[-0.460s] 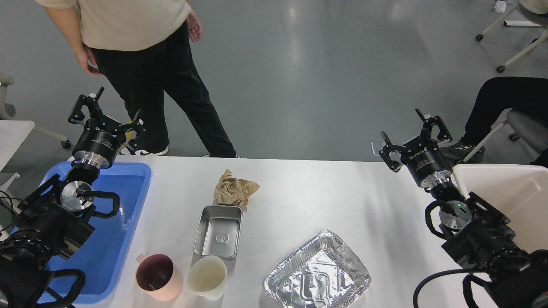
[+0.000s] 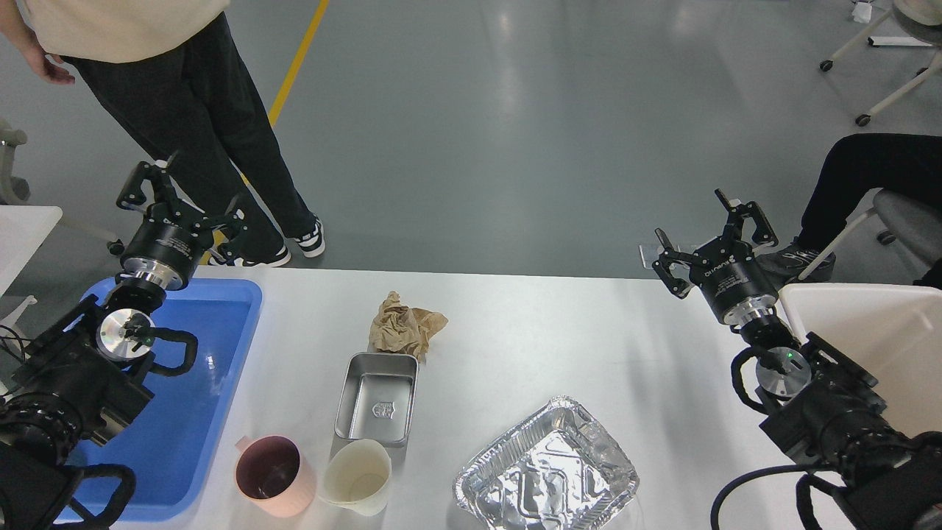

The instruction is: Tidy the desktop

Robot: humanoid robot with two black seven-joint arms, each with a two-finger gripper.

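Note:
The white desktop [image 2: 559, 346] spans the view. On it lie a crumpled brown paper [image 2: 403, 329], a small steel tray [image 2: 377, 398], a pink mug [image 2: 270, 475], a cream cup [image 2: 358, 476] and a foil container [image 2: 544, 470]. My left gripper [image 2: 179, 193] is open and empty, raised above the far end of the blue plastic tray [image 2: 184, 419]. My right gripper [image 2: 712, 224] is open and empty, raised above the desktop's far right edge, beside the cream-white bin [image 2: 876, 346].
A person in black trousers [image 2: 199, 125] stands beyond the table's far left edge. A seated person's leg [image 2: 868, 169] and chair wheels [image 2: 857, 118] show at the far right. A yellow floor line [image 2: 294, 66] runs behind.

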